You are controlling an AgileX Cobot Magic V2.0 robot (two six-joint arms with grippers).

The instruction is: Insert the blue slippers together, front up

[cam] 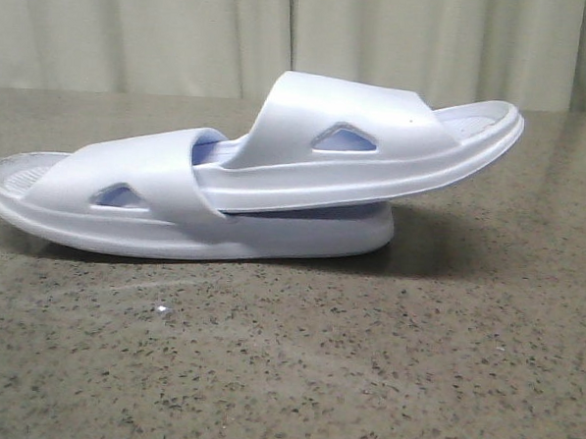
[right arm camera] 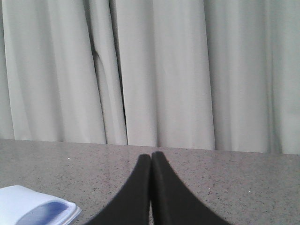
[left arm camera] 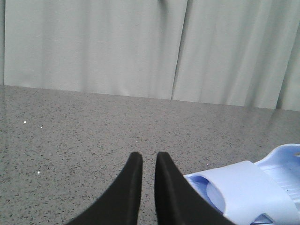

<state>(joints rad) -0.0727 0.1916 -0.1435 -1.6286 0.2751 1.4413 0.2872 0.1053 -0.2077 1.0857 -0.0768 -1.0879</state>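
**Slippers nested, both claws free**

From the front I see the two slippers pushed one into the other, lying across the table, well short of its far edge. The lower slipper (cam: 127, 206) sits flat towards the far left, sole down. The upper slipper (cam: 375, 145) has its end tucked under the lower one's strap and tilts upward towards the far right, its free end off the table. A curtain (cam: 185, 27) hangs behind the far edge.

My left claw (left arm camera: 148, 161) shows a narrow gap between its tips and holds nothing; a slipper lies just beside it. My right claw (right arm camera: 151, 159) is closed tip to tip, gripping nothing.
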